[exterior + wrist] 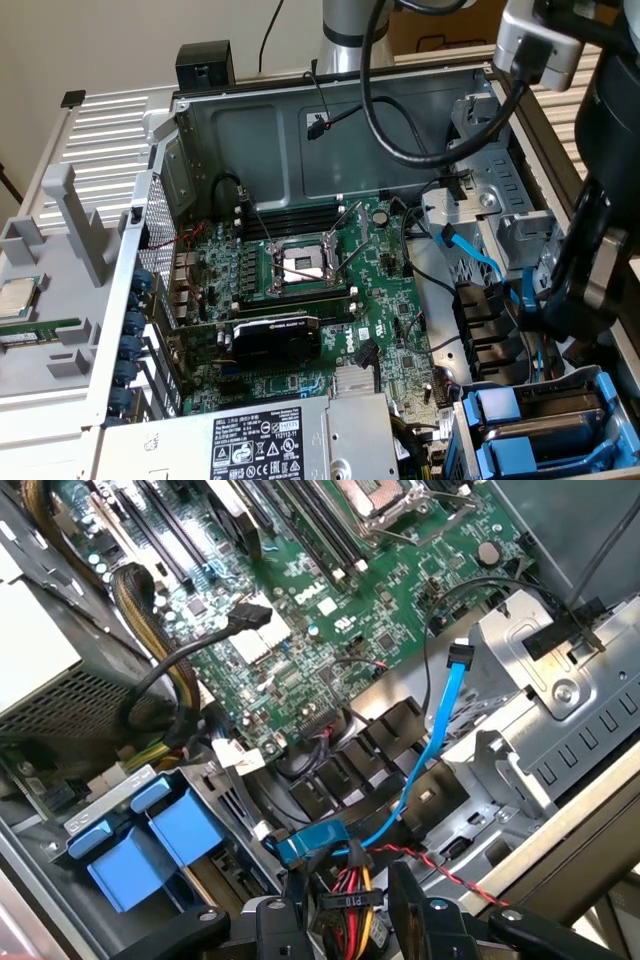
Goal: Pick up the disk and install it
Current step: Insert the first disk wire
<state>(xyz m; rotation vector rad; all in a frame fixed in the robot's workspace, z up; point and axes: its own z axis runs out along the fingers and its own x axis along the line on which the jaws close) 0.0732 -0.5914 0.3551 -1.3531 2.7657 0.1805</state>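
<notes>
My gripper (pixel 562 318) hangs over the cable bundle at the exterior view's right side of the open computer case. Its two black fingers (pixel 285 920) stand apart, open. A black power plug marked P10 (pixel 342 900) with red and yellow wires lies in the gap, and I cannot tell whether it touches them. Just beyond it is a blue data plug (pixel 305 847) on a light-blue cable (pixel 440 730). Two bright blue carriers (pixel 505 425) (pixel 150 840) sit slotted in the drive cage beside the gripper. The disk itself is hidden; I cannot tell whether a carrier holds it.
The green motherboard (pixel 385 300) with its empty CPU socket (pixel 305 262) and a black graphics card (pixel 275 340) fills the case floor. The grey power-supply box (pixel 250 440) lies at the front. A silver metal bracket (pixel 495 200) and black cable (pixel 400 140) stand close to the arm.
</notes>
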